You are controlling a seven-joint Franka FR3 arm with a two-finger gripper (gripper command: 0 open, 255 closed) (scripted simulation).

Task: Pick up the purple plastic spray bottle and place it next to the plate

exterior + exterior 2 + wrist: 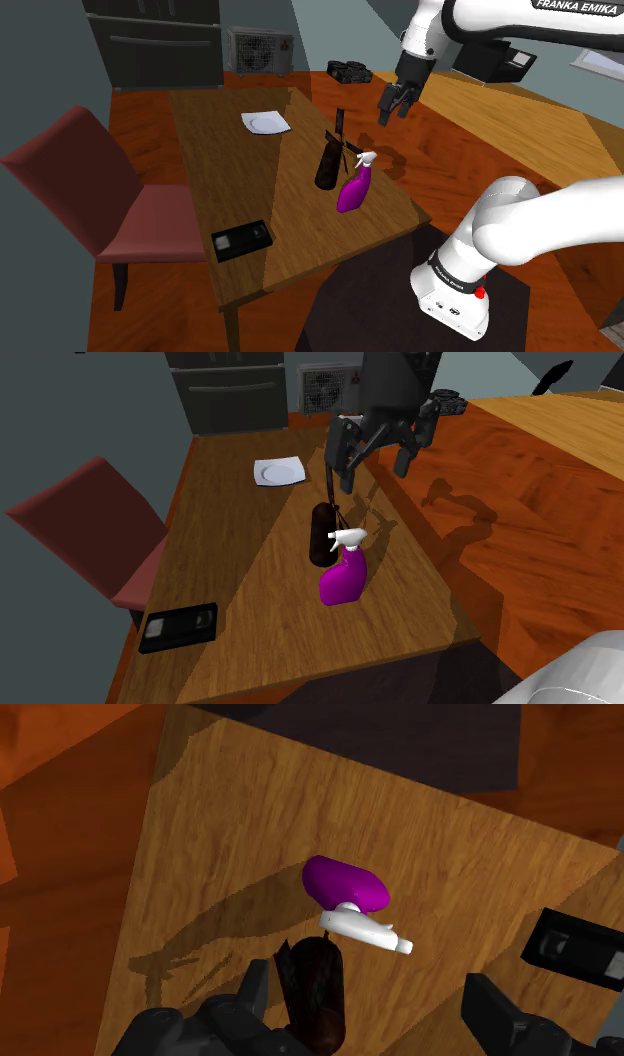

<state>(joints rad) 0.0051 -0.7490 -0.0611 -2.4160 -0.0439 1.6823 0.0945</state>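
Going by the shoulder view's left to right: a dark red chair is pulled up to the wooden counter, a black cassette lies near the counter's front edge, and the white plate sits toward the far end. Then comes a tall dark bottle, with the purple spray bottle upright just beside it, so close I can't tell if they touch. It's well apart from the plate. The pincer hangs above and off to the right of both bottles, spread wide with nothing in it. As for handling, I'd guess the spray bottle is light and fairly stiff, maybe with a bit of give in the walls if squeezed hard. The smooth purple body looks slippery, and the white trigger head probably makes it a little tippy. I'd go for the narrow waist just under that head, or across the flatter sides of the body, not the trigger itself. The dark bottle next door is the annoying part, since a finger coming down on that side could easily knock it over.
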